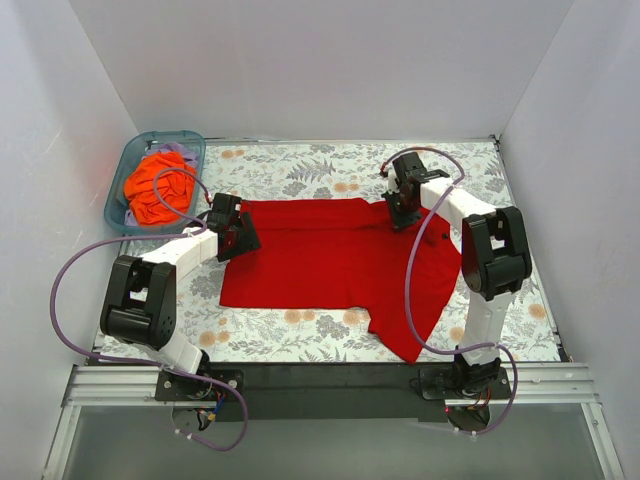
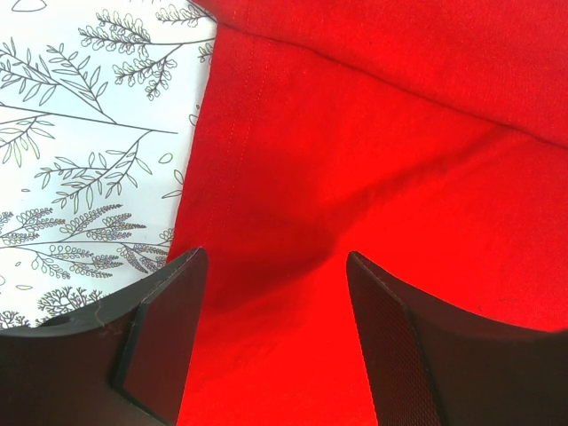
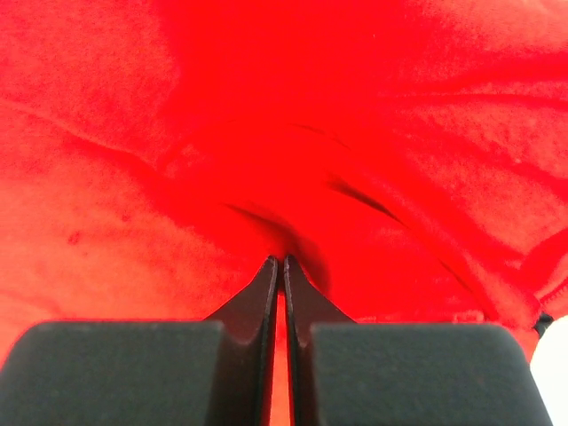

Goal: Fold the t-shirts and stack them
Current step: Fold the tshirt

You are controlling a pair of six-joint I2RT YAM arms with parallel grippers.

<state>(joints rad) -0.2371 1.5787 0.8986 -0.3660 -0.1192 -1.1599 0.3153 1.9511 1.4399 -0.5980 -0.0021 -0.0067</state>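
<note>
Closed tight, the right gripper (image 3: 282,264) pinched a pucker of the red tee (image 1: 330,262) near its far right corner. The left gripper (image 2: 275,257) hung with jaws apart over the tee's left hem, holding nothing. The red tee lay spread on the floral table (image 1: 300,165). The orange tee (image 1: 160,185) sat bunched in the bin (image 1: 115,195), far left.

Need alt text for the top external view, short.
A red t-shirt lies spread on a leaf-print table between two robot arms, the left claw open at its left edge and the right claw shut on its far right corner. An orange t-shirt sits crumpled in a teal bin at far left.
</note>
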